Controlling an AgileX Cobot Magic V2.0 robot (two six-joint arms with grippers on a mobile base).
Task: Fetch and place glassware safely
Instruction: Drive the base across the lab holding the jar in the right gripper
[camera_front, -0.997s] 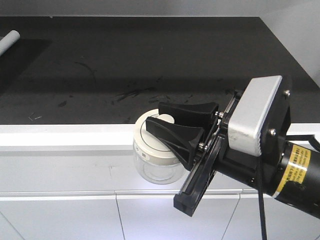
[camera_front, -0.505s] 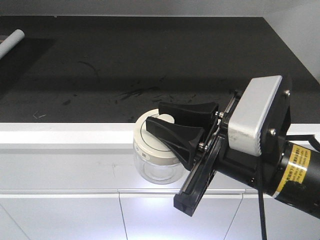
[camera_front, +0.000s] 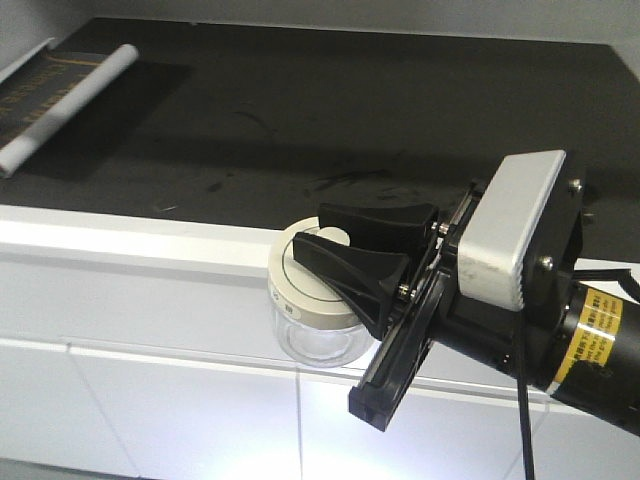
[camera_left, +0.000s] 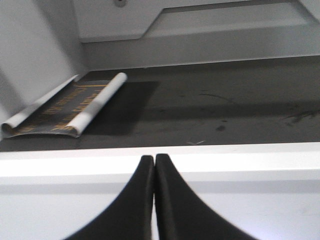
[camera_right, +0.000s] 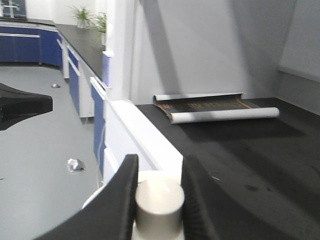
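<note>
Now: right gripper (camera_front: 310, 228) clamped on lid of glass jar (camera_front: 300, 300), jar before worktop (camera_front: 350, 120) front edge; left gripper (camera_left: 154, 162) closed, empty; rolled sheet (camera_front: 70, 95) far left, more visible than earlier

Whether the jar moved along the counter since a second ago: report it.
Yes: the glass jar shifted left along the white counter edge, toward the rolled sheet.

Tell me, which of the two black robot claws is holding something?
The right black gripper: it pinches the cream-white knob atop the small clear glass jar. The left black gripper is closed with nothing between its fingers.
</note>
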